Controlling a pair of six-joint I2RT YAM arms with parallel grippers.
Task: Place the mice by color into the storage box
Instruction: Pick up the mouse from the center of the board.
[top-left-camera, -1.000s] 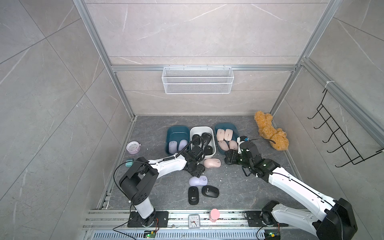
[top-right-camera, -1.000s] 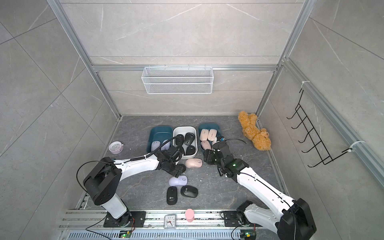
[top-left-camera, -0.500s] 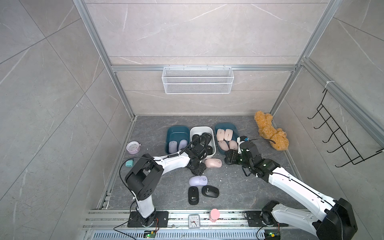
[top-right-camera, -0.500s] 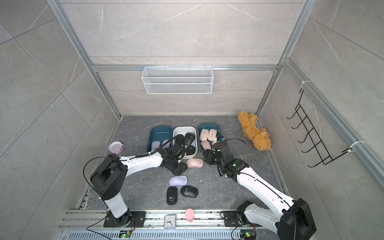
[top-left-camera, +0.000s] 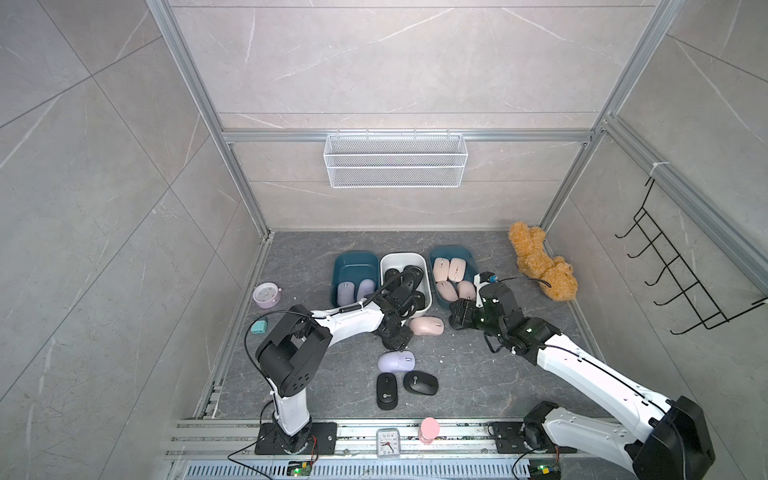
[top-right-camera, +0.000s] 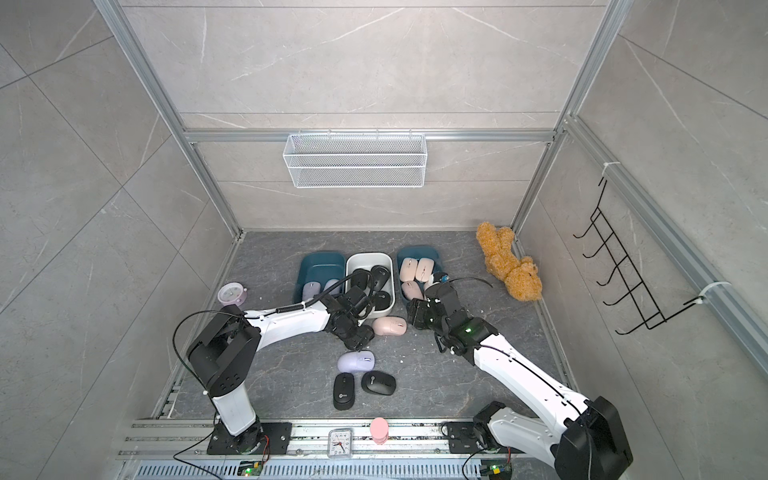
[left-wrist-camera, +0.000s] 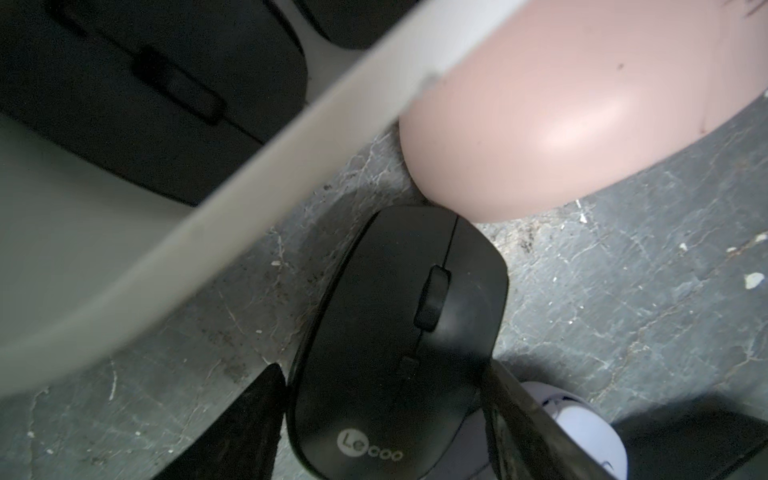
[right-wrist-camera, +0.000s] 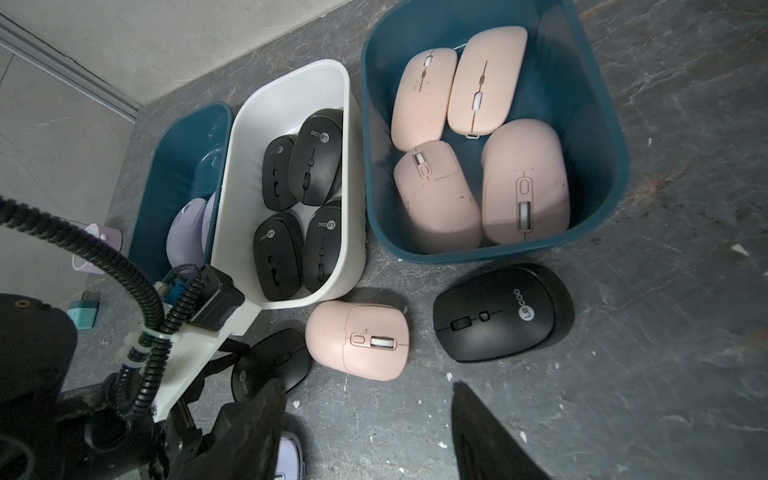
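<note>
Your left gripper (left-wrist-camera: 386, 419) is standing open around the black mouse (left-wrist-camera: 399, 324) at its logo end, and the mouse is lying flat on the floor. Its long axis is running straight ahead from the jaws, wheel end pointing away, nose meeting the pink mouse (left-wrist-camera: 540, 124). The white bin (left-wrist-camera: 208, 208) is sitting just ahead, off to one side. Your right gripper (right-wrist-camera: 370, 436) is hanging apart, empty, farther off.

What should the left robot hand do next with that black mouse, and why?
Probably close on it, then lift it up. The left gripper seems to stand open around the black oval computer mouse, lying on the grey floor beside the white plastic bin that holds black mice. Rising then should clear the bin's rim and the pale pink mouse beside it.
</note>
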